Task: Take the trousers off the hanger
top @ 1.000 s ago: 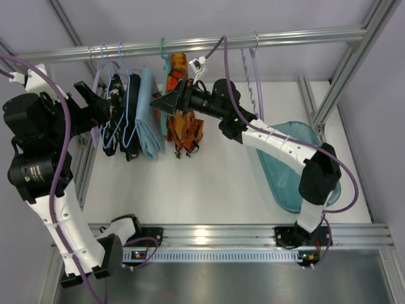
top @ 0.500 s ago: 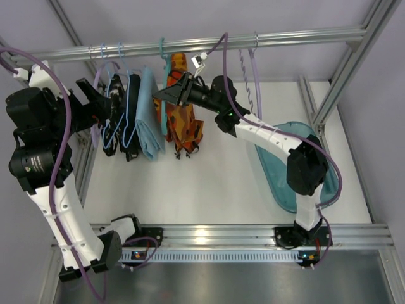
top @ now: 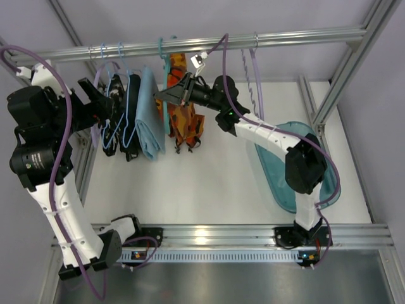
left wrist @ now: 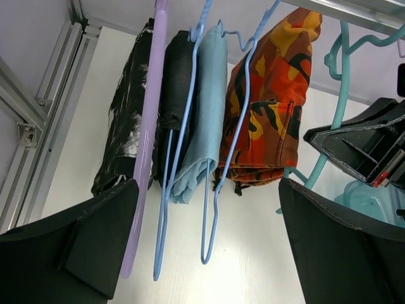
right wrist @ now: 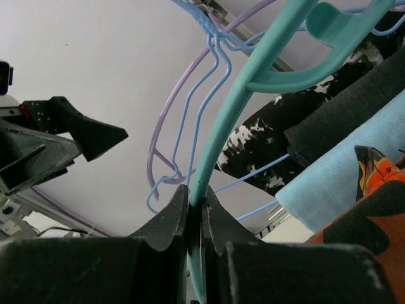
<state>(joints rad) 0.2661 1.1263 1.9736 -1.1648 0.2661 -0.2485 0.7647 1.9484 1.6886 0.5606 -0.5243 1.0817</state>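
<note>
The trousers (top: 183,120), printed in orange, red and dark brown, hang folded over the teal hanger (top: 166,76) on the top rail. In the left wrist view the trousers (left wrist: 272,107) hang beside the hanger (left wrist: 342,76). My right gripper (top: 159,96) reaches in from the right and is shut on the hanger's thin teal arm (right wrist: 240,107), which runs between its jaws (right wrist: 194,190). A corner of the trousers (right wrist: 380,174) shows at lower right. My left gripper (top: 95,95) is open at the left end of the rail, its fingers (left wrist: 107,228) wide apart with nothing between them.
Left of the trousers hang a light-blue folded cloth (top: 149,114), black garments (top: 120,117), pale blue wire hangers (left wrist: 212,190) and a lilac hanger (left wrist: 149,126). Another lilac hanger (top: 256,69) hangs further right. A teal basin (top: 278,183) lies on the table at right.
My right gripper has gone from open to shut on the teal hanger and has shifted a little toward the rail. The left arm has barely moved.
</note>
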